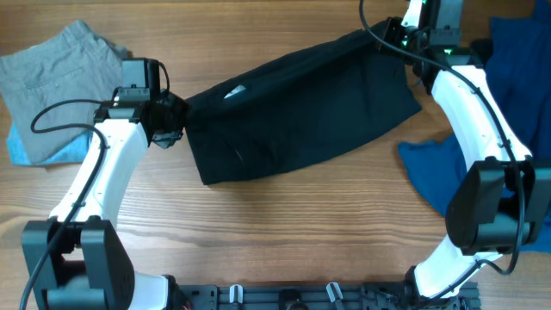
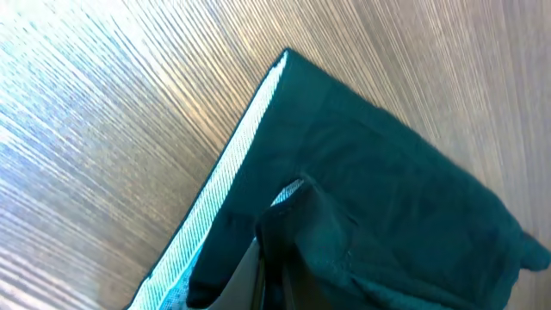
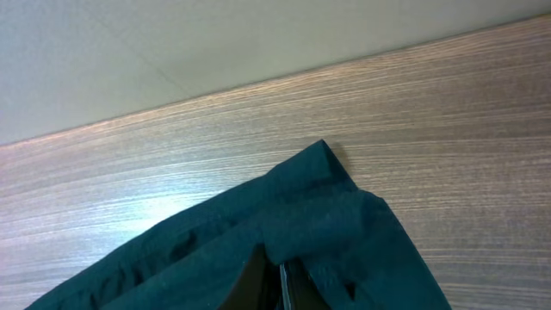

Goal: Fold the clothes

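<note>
Left end effector [image 2: 280, 237], right end effector [image 3: 275, 269] pinch dark woven garment [image 1: 301, 112] corners.

You have: black garment [image 1: 301, 112], grey shorts [image 1: 56, 82], light-blue cloth [image 1: 19, 145], deep-blue fabric [image 1: 430, 168], brown wood-grain table [image 1: 284, 232], white arms [image 1: 469, 99] with black joints.

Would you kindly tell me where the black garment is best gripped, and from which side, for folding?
Grip its two far corners, one at each short end, each arm from its own side. The black garment lies as a long slanted band, and the left gripper and right gripper seem to pinch exactly there.
</note>
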Controlling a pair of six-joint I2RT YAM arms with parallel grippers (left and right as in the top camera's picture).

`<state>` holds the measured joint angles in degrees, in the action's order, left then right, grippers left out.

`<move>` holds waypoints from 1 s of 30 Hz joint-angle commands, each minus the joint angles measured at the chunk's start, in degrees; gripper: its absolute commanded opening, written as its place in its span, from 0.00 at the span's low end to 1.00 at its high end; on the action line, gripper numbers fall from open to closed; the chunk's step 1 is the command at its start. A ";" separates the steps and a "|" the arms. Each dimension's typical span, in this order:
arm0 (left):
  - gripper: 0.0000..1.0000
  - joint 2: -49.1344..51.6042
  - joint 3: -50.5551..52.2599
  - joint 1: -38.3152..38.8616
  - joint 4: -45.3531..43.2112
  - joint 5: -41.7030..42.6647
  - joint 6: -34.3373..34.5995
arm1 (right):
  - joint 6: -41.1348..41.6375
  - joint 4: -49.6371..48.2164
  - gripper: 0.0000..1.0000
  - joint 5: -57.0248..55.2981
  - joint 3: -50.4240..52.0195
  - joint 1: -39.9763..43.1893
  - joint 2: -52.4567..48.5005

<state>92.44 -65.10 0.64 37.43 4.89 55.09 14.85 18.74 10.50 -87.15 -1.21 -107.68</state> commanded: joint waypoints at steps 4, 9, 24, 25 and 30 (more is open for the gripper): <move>0.04 8.92 0.48 -1.68 -5.77 -13.33 2.60 | -0.70 -3.69 0.04 -7.02 -1.40 1.07 -3.91; 0.04 10.25 0.48 -1.81 -8.92 -14.45 2.58 | 2.27 -13.42 0.29 -3.58 -1.40 1.05 -8.02; 0.97 4.92 0.48 -4.55 7.10 12.39 -12.92 | -7.37 23.41 0.28 -0.79 3.91 1.18 -8.37; 0.98 5.07 0.70 -3.67 9.55 12.00 -15.19 | -7.34 21.03 0.28 -0.76 6.71 1.18 -8.37; 1.00 5.16 7.58 0.09 4.85 11.56 -17.81 | -6.36 11.06 0.28 -4.09 14.53 1.31 -8.39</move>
<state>98.02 -61.12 -0.71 45.01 15.42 39.38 8.69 29.71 9.17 -74.46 0.16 -115.39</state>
